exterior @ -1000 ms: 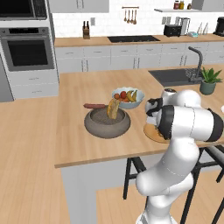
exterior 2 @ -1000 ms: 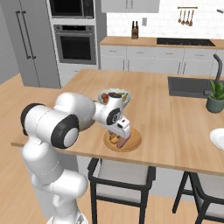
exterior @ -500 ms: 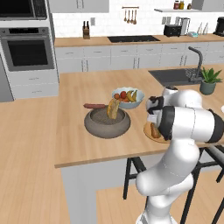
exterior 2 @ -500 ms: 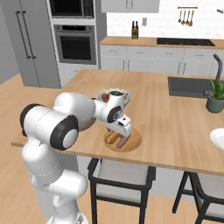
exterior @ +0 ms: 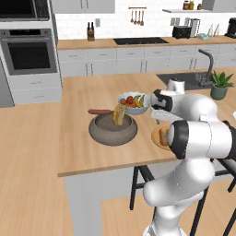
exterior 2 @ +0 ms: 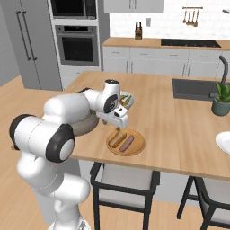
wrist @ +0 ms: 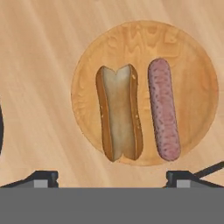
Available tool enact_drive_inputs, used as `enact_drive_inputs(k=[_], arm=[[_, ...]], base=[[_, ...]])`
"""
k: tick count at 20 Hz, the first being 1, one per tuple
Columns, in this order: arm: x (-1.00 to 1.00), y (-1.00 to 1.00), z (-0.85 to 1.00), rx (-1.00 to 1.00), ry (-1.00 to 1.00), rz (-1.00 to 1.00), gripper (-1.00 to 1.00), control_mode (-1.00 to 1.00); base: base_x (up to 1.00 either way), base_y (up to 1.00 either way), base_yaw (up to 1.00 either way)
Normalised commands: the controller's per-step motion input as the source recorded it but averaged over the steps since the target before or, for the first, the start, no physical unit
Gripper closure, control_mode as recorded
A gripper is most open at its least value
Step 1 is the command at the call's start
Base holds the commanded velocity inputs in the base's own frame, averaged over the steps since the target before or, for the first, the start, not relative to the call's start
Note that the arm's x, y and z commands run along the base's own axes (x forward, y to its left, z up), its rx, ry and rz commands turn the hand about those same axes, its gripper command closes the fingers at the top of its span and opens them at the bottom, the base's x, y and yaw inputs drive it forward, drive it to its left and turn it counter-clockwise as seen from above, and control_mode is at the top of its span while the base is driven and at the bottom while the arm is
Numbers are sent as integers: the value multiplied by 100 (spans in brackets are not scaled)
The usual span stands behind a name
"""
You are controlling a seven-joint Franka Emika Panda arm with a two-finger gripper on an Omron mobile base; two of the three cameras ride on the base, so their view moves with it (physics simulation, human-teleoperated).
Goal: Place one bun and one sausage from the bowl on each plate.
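Hand view was taken from above the wooden plate, on which a split bun and a sausage were laid side by side, close together but apart, the bun with its cut side up. The claw was seen with its two dark tips spread wide near the plate's edge, nothing held between them. In the right base view the claw was held just above the wooden plate, with the bun and the sausage lying free on it. In the left base view the dark stone bowl was set on the wooden surface to the left of the wooden plate, with a second bun leaned upright inside it and a second sausage laid across its far rim. A smaller pale bowl of fruit was placed just behind the stone bowl. At the right edge of the right base view, part of a white plate was seen, well apart from the wooden one.
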Motion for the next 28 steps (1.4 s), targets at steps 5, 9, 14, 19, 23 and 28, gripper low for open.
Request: enact_drive_inputs(k=[5, 9, 14, 19, 23, 28], arm=[[0, 77, 43, 0, -6, 0, -100, -100], [3, 88, 11, 0, -15, 0, -100, -100], [12, 94, 5, 0, -18, -1, -100, -100], [23, 91, 22, 0, -9, 0, -100, -100], [8, 53, 9, 0, -10, 0, -100, -100], [23, 18, 15, -2, 0, 1, -100, -100]], base=[[0, 0, 0], [0, 0, 0], [0, 0, 0], [0, 0, 0], [0, 0, 0], [0, 0, 0]])
